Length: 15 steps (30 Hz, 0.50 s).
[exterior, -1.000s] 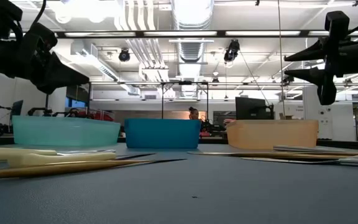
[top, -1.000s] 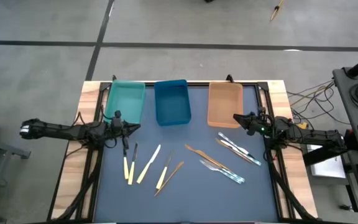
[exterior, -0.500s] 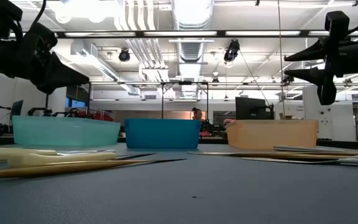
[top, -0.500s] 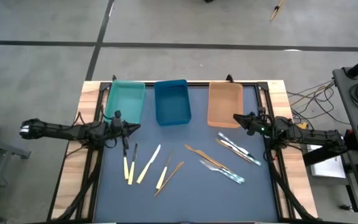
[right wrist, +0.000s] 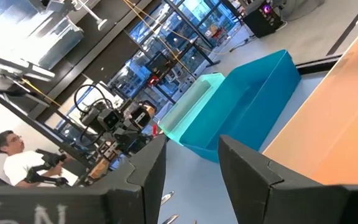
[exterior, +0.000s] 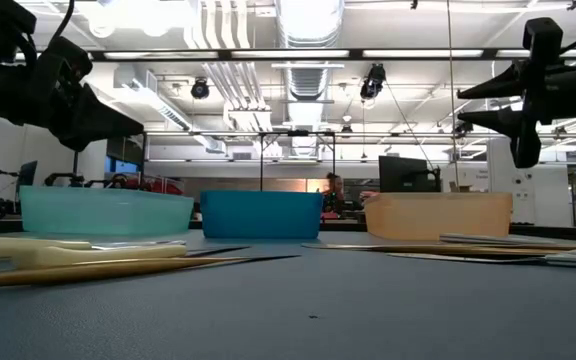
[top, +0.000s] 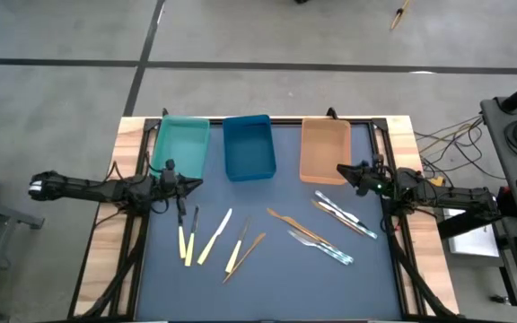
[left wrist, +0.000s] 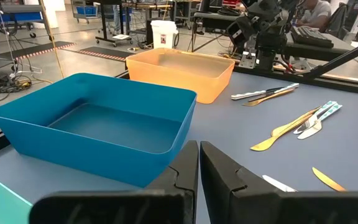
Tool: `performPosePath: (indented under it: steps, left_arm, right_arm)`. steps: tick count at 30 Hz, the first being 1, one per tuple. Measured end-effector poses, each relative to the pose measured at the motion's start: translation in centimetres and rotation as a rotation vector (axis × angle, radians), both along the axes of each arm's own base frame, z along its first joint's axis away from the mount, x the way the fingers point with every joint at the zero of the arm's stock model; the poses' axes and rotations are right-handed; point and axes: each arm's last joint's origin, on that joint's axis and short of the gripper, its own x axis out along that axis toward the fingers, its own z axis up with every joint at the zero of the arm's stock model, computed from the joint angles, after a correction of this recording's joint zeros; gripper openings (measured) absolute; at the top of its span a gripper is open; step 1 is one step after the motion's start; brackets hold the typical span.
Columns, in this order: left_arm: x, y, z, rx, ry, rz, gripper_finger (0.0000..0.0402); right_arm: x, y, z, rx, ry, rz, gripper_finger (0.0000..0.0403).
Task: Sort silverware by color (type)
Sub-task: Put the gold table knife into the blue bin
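Observation:
The silverware lies flat on the dark mat in two loose groups. Cream-handled pieces (top: 214,237) and a tan one (top: 246,255) are on the left. Tan pieces (top: 293,222) and pale-blue-handled ones (top: 334,207) are on the right, and also show in the left wrist view (left wrist: 296,123). My left gripper (top: 193,184) hovers shut above the mat's left side, in front of the teal tray (top: 179,144). My right gripper (top: 339,170) hovers open at the right, near the orange tray (top: 325,151). Both point level toward the table's middle, and neither holds anything.
A blue tray (top: 248,146) stands between the teal and orange trays along the far edge. Bare mat (top: 276,287) lies near the front. Wooden table edges and the arm bases flank the mat. Beyond the table, a person (right wrist: 17,155) sits in the room.

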Motion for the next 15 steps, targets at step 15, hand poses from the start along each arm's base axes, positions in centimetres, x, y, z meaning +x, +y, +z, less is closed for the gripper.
performPosePath:
  steps: [15]
  left_arm:
    - [0.1,0.0,1.6,0.454,0.002,-0.049,0.0]
  right_arm:
    - [0.0,0.0,0.1,-0.061,0.01,-0.002,0.0137]
